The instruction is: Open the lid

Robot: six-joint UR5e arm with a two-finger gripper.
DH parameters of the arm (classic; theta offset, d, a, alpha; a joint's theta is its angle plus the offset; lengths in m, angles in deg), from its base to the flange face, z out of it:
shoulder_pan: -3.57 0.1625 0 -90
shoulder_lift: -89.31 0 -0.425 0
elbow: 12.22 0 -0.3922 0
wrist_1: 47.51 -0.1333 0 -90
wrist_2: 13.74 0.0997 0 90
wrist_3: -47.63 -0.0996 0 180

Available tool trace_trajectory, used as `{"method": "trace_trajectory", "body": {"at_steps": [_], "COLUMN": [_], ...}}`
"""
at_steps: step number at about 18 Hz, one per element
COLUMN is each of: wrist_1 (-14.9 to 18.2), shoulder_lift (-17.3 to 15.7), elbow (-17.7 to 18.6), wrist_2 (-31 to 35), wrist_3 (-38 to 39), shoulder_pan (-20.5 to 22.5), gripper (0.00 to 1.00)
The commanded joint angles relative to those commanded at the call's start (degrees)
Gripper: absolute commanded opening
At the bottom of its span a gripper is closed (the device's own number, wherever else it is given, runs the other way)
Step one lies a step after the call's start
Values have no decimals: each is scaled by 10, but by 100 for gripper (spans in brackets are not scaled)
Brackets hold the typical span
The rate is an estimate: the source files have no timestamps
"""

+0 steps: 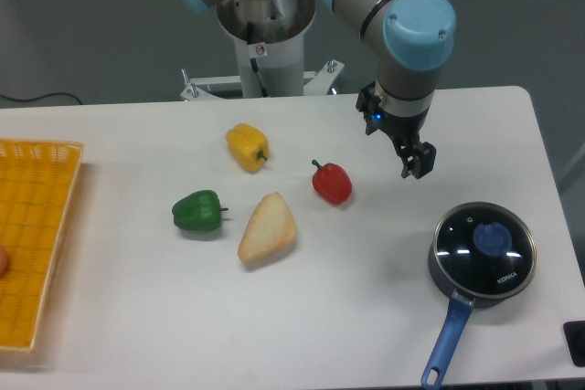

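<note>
A white desk under grey walls carries a saucepan at its right front, the glass lid seated on it, blue knob untouched. The UR5e's gripper hangs in the air up and to the left of the pan, holding nothing; its fingers are spread. By this view the task has not begun: reaching, gripping the knob and lifting all remain.

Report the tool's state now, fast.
Tool: holding nothing, hanging above the table, up and left of the lid. It is open.
</note>
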Motion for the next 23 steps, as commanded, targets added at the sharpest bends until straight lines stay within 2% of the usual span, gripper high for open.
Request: {"method": "trace_trajectory", "body": {"at_steps": [12,18,23], "wrist_1": [-2,-25,-25], "shoulder_lift": [1,4,3], "elbow": [4,4,4], "wrist_2": [-7,-3,-9], "wrist_3": [0,5,1], "shoulder_pan": [-11,-16,-10], "gripper": [100,100,100]}}
